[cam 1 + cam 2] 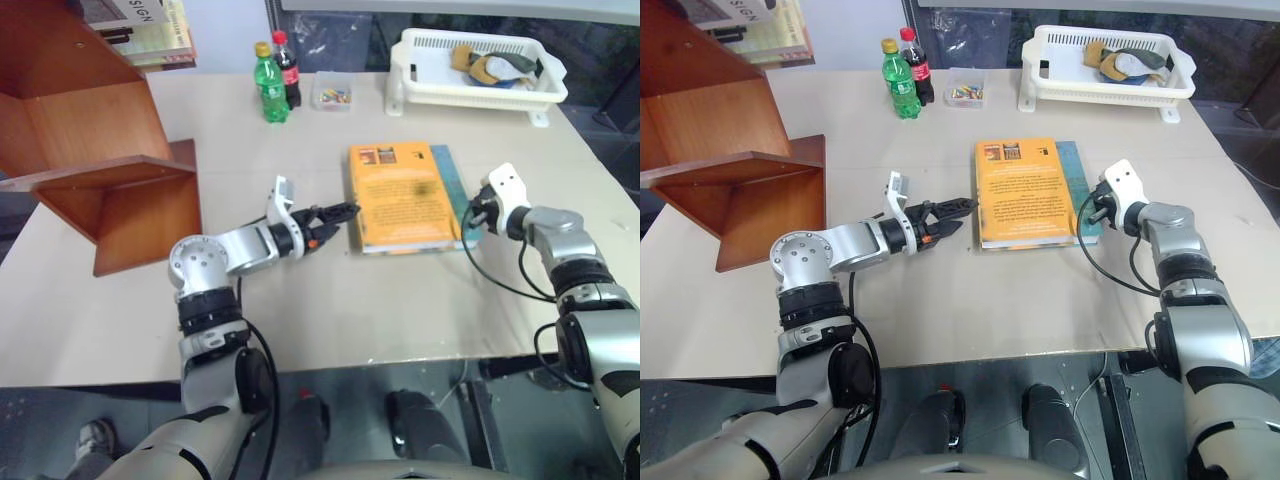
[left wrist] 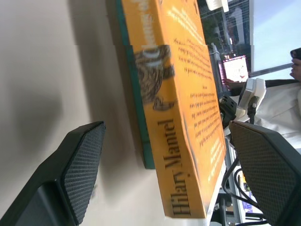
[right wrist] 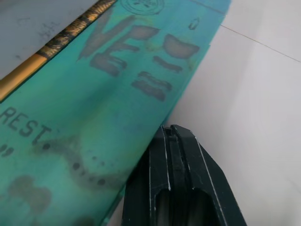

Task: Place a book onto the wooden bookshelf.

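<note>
So the book (image 1: 402, 196), the orange-yellow paperback, is lying flat in the middle of the table (image 1: 330, 300), stacked on top of a teal book (image 1: 452, 180) that sticks out along its right edge. The wooden bookshelf (image 1: 95, 140) sits at the table's far left, well apart from the books, with a couple of pale books (image 1: 150, 30) leaning on its upper part. The left gripper (image 1: 342, 211) is pointing at the orange book's spine side with its fingers spread wide apart, tips just beside the middle of that side, not clamped on anything; in the left wrist view the spine with dark lettering sits right between the two pads. The right gripper (image 1: 474, 216) is pinched fully together, and in the right wrist view its tip sits right at the teal book's edge, holding nothing. Farther back there's a green bottle (image 1: 268, 88), a cola bottle (image 1: 286, 68), a small clear box (image 1: 332, 95) and a white basket (image 1: 475, 70).
</note>
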### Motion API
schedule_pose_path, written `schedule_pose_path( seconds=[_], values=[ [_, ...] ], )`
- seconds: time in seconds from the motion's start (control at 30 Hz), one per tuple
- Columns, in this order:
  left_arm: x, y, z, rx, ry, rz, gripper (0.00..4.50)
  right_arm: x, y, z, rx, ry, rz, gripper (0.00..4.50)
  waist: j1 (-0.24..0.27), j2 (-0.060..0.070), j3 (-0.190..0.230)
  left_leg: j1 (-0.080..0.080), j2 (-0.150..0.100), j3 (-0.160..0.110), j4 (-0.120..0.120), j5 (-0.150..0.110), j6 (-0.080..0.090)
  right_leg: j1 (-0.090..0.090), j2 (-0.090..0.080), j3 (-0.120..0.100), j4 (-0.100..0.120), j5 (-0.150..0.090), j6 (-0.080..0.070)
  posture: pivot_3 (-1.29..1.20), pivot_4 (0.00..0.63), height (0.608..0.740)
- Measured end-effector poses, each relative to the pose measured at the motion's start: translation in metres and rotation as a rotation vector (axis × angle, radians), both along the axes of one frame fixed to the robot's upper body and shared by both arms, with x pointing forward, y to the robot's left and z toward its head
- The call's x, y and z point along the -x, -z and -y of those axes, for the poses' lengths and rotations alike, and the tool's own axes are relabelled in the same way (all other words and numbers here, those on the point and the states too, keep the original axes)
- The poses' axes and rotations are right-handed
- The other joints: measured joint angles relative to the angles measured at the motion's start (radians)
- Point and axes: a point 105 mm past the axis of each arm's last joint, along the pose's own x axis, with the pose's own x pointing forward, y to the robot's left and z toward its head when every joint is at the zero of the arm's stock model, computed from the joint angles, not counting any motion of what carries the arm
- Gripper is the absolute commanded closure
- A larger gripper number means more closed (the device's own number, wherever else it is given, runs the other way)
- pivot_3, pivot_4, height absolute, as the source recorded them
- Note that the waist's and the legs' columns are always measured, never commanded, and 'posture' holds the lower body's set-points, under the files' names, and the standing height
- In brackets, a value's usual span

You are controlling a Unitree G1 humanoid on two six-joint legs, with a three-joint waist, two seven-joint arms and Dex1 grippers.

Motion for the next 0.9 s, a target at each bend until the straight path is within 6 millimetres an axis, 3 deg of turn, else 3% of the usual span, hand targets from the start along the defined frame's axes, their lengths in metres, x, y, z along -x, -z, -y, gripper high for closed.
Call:
schedule_pose_path(
  seconds=[0.17,0.37,0.4,0.43,0.47,0.53,0.6,0.73,0.9],
  values=[
    [0.0,-0.004,-0.015,-0.002,0.007,-0.011,0.0,0.009,0.001,-0.001,0.01,-0.047,0.019,4.47,0.004,0.0,0.0,0.0,0.0,-0.001,0.0,0.0,0.0,0.0,0.0,-0.001,0.0,0.0,0.0,0.0,0.15,0.74],
    [-0.008,-0.015,-0.016,0.006,0.031,0.001,0.0,0.059,-0.004,0.01,0.05,-0.094,0.062,4.47,0.028,0.001,0.0,-0.002,-0.002,-0.003,0.0,0.0,0.0,0.0,-0.003,-0.004,0.0,0.0,0.0,0.0,0.15,0.74],
    [-0.01,-0.014,-0.011,0.008,0.048,-0.006,0.0,0.079,-0.006,0.012,0.064,-0.107,0.07,4.47,0.032,0.001,0.001,-0.003,-0.003,-0.003,0.0,0.0,0.0,0.0,-0.003,-0.004,0.0,-0.001,0.001,0.0,0.15,0.74],
    [-0.011,-0.012,-0.011,0.006,0.052,-0.013,0.0,0.094,-0.008,0.01,0.067,-0.127,0.077,3.94,0.035,0.002,0.0,-0.002,-0.004,-0.004,-0.001,0.0,0.0,0.0,-0.004,-0.005,0.0,-0.001,0.001,0.0,0.15,0.74],
    [-0.015,-0.01,-0.006,0.008,0.065,-0.025,0.0,0.122,-0.013,0.01,0.045,-0.122,0.09,3.65,0.044,0.002,0.001,-0.002,-0.005,-0.005,-0.002,-0.002,0.003,0.0,-0.004,-0.005,0.0,-0.002,0.002,0.0,0.15,0.74],
    [-0.018,-0.008,-0.008,0.004,0.061,-0.034,0.0,0.15,-0.024,0.001,0.004,-0.132,0.103,2.75,0.042,0.002,0.001,-0.002,-0.005,-0.004,-0.002,-0.002,0.003,0.0,-0.004,-0.005,0.0,-0.002,0.002,0.0,0.15,0.74],
    [-0.023,-0.01,-0.001,0.002,0.089,-0.031,0.0,0.178,-0.056,-0.017,-0.049,-0.156,0.191,1.64,0.031,0.001,0.001,-0.001,-0.005,-0.003,0.0,-0.002,0.004,0.001,-0.004,-0.004,0.0,-0.002,0.003,0.0,0.15,0.74],
    [-0.025,-0.015,-0.004,-0.009,0.115,-0.013,0.0,0.206,-0.076,-0.038,-0.099,-0.178,0.245,0.03,0.024,0.0,0.001,0.001,-0.004,-0.004,0.001,-0.002,0.004,0.002,-0.003,-0.004,0.002,-0.003,0.004,0.0,0.15,0.74],
    [-0.021,-0.021,-0.026,-0.049,0.154,0.02,0.0,0.218,-0.066,-0.037,-0.089,-0.089,0.191,0.03,0.02,0.0,0.001,0.0,-0.004,-0.004,0.001,-0.002,0.004,0.001,-0.003,-0.004,0.002,-0.002,0.003,0.0,0.15,0.74]
  ],
)
